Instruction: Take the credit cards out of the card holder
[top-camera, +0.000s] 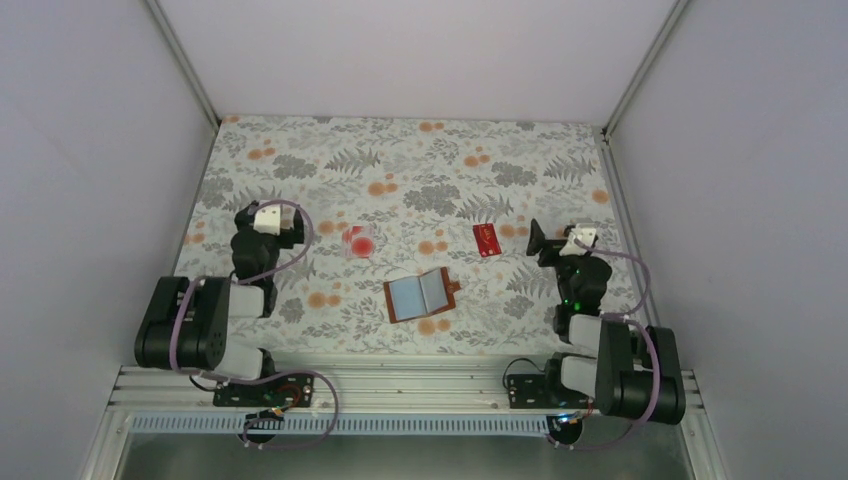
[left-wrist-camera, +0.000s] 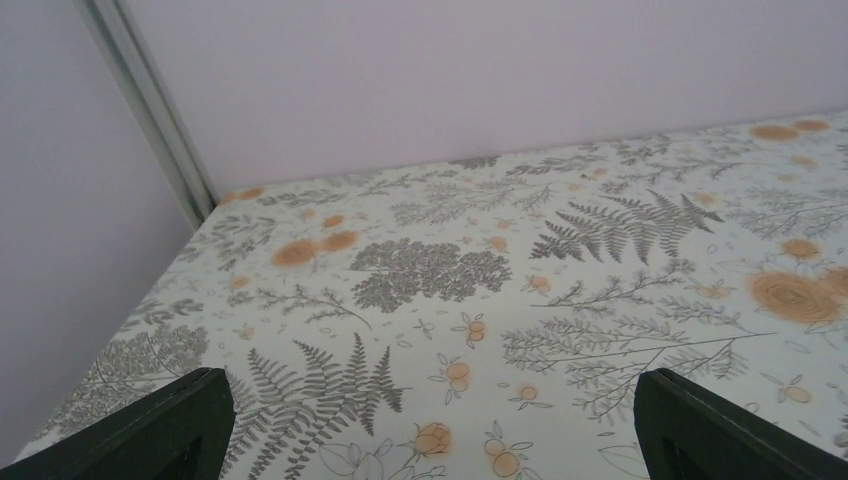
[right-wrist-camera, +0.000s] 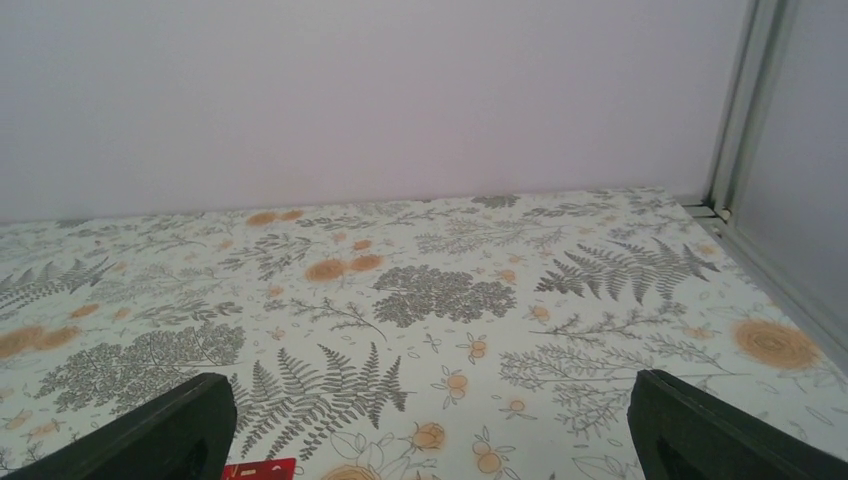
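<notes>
Card holder (top-camera: 422, 296) laid open on the floral table (top-camera: 300, 170), both cards out.
The red card (top-camera: 486, 239) is seen at its 1 o'clock, the blotched card (top-camera: 358, 240) at 11 o'clock, each apart from it. The left gripper (left-wrist-camera: 430, 428) and right gripper (right-wrist-camera: 430, 428) are held with jaws spread wide.

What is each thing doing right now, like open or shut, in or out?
card holder: open, lying flat, sleeves facing up.
pale card: out of the card holder, lying flat.
red card: out of the card holder, lying flat.
left gripper: open, holding nothing.
right gripper: open, holding nothing.
</notes>
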